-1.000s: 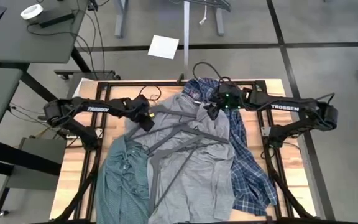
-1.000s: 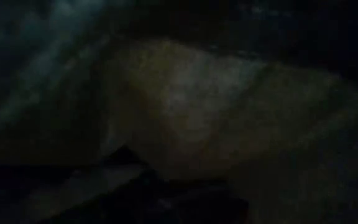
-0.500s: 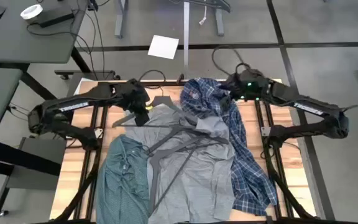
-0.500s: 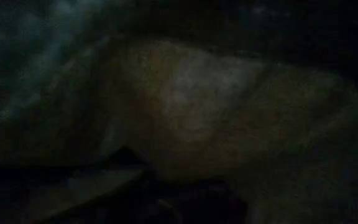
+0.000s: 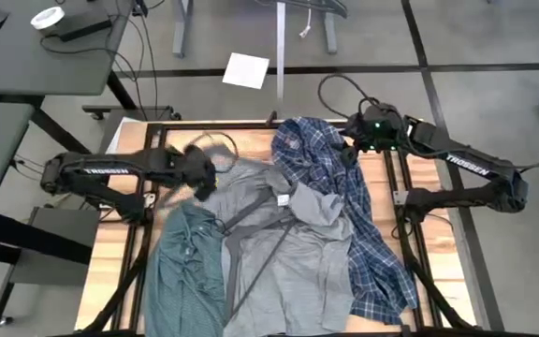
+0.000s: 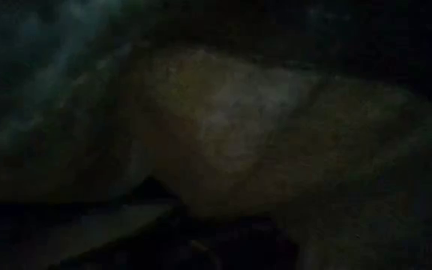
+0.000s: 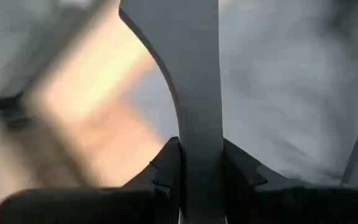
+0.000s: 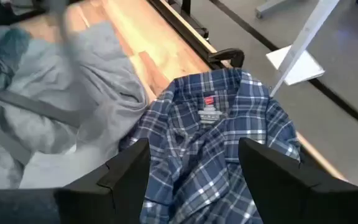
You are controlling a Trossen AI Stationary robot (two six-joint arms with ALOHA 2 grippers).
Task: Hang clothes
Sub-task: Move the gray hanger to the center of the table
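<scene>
The grey long-sleeve tee (image 5: pixel 284 248) lies spread over the table's middle, with thin grey hangers (image 5: pixel 243 234) lying on it. The green checked shirt (image 5: pixel 190 276) lies crumpled at the near left. The blue-white plaid shirt (image 5: pixel 349 201) lies along the right, its collar (image 8: pixel 210 99) at the far end. My left gripper (image 5: pixel 204 178) is over the tee's far left edge, shut on a grey hanger (image 7: pixel 194 93). My right gripper (image 8: pixel 194 177) stands open above the plaid shirt's collar end, touching nothing. My left gripper pinches a flat grey bar of the hanger (image 7: pixel 199 155) between its two fingers (image 7: pixel 166 171). The bar runs straight out ahead along the fingers, then curves off to one side. The hanger is blurred in the high view, so which part of it this is cannot be told.
The wooden table top (image 5: pixel 110 253) sits in a black frame (image 5: pixel 148 126). A white sheet (image 5: pixel 246 70) lies on the floor beyond the far edge, beside a pole (image 5: pixel 281 56). Cloth covers the low view, leaving it dark.
My left gripper has drawn one hanger off the grey tee toward the table's far left, then swung back toward the near left with it. My right gripper has moved from near the plaid shirt's collar toward the far right edge. The tee's far end has bunched up.
</scene>
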